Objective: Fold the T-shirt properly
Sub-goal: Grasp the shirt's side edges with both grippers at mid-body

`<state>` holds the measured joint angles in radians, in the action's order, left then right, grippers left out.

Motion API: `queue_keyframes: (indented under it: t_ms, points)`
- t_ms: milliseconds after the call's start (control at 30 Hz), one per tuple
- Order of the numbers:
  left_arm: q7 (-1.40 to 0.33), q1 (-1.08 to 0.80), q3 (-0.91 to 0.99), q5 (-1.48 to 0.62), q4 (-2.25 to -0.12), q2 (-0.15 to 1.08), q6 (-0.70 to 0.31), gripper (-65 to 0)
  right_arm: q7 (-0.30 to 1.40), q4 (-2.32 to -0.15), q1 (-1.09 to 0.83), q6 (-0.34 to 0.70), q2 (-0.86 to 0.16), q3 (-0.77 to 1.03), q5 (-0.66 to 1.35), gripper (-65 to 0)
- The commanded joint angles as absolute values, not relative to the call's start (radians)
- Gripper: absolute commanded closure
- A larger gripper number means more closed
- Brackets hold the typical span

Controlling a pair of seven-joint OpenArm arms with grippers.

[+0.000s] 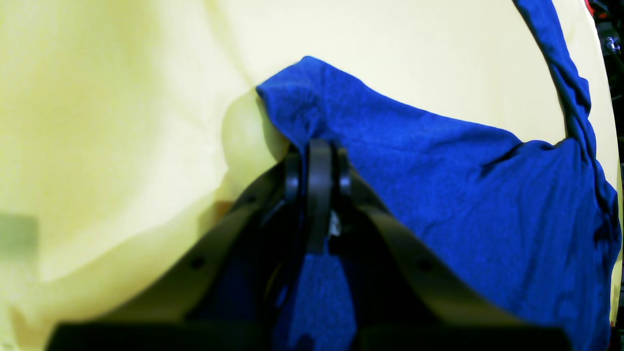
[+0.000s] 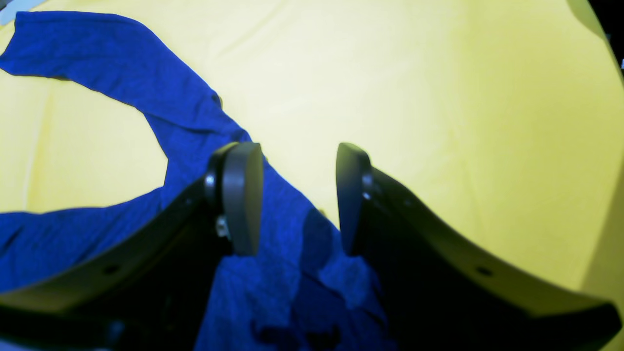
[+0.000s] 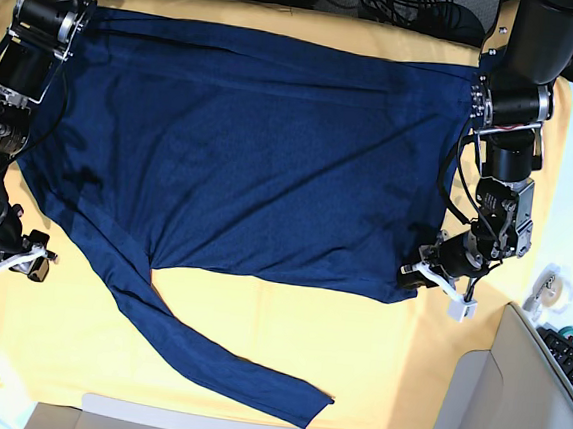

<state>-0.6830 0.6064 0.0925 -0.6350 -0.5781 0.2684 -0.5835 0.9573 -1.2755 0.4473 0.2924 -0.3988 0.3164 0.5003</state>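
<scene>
Navy T-shirt (image 3: 251, 161) spread flat on the yellow cloth (image 3: 375, 353).
Your left gripper (image 1: 319, 161) pinches its hem corner; your right gripper (image 2: 297, 195) stands spread over its edge, sleeve end cut off.

Navy T-shirt (image 3: 261, 162) spread flat on yellow cloth, one long sleeve angled toward front edge.

T-shirt (image 3: 262, 152) top edge mostly visible between both arms – left gripper (image 1: 317, 161) base blurred, cut off at frame bottom
</scene>
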Motion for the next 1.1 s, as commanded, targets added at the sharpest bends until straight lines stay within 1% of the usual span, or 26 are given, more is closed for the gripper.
queue_keyframes:
  t_ms: [0, 67, 200, 267, 367, 433, 567, 833, 967, 1067]
  points:
    - [-0.668, 0.641, 0.091, -0.647, -0.593, 0.277, -0.593, 0.0, 0.931, -1.260, 0.495, 0.295, -0.426, 0.321, 0.507, -24.9]
    - [-0.668, 0.641, 0.091, -0.647, -0.593, 0.277, -0.593, 0.0, 0.931, -1.176, 0.527, 0.320, -0.447, 0.314, 0.507, -24.9]
    - [-0.668, 0.639, 0.091, -0.647, -0.593, 0.275, -0.593, 0.0, 0.929, -0.997, 0.576, 0.435, -0.455, 0.312, 0.506, -24.9]
    - [-0.668, 0.639, 0.091, -0.647, -0.593, 0.275, -0.593, 0.0, 0.920, -0.937, 0.584, 0.467, -0.455, 0.312, 0.493, -26.2]
    - [-0.668, 0.639, 0.091, -0.647, -0.593, 0.275, -0.593, 0.0, 0.875, -0.898, 0.584, 0.470, -0.446, 0.312, 0.407, -32.5]
    - [-0.668, 0.639, 0.091, -0.647, -0.593, 0.275, -0.593, 0.0, 0.840, -0.891, 0.578, 0.470, -0.423, 0.312, 0.331, -35.1]
    - [-0.668, 0.638, 0.091, -0.647, -0.593, 0.275, -0.593, 0.0, 0.811, -0.888, 0.575, 0.476, -0.386, 0.312, 0.203, -35.2]
    - [-0.668, 0.638, 0.091, -0.647, -0.593, 0.275, -0.593, 0.0, 0.809, -0.885, 0.573, 0.481, -0.354, 0.311, 0.197, -35.4]
    - [-0.668, 0.638, 0.091, -0.647, -0.593, 0.266, -0.593, 0.0, 0.809, -0.858, 0.567, 0.536, -0.352, 0.311, 0.197, -35.4]
    - [-0.668, 0.636, 0.091, -0.647, -0.593, 0.265, -0.593, 0.0, 0.808, -0.809, 0.567, 0.550, -0.354, 0.311, 0.197, -35.4]
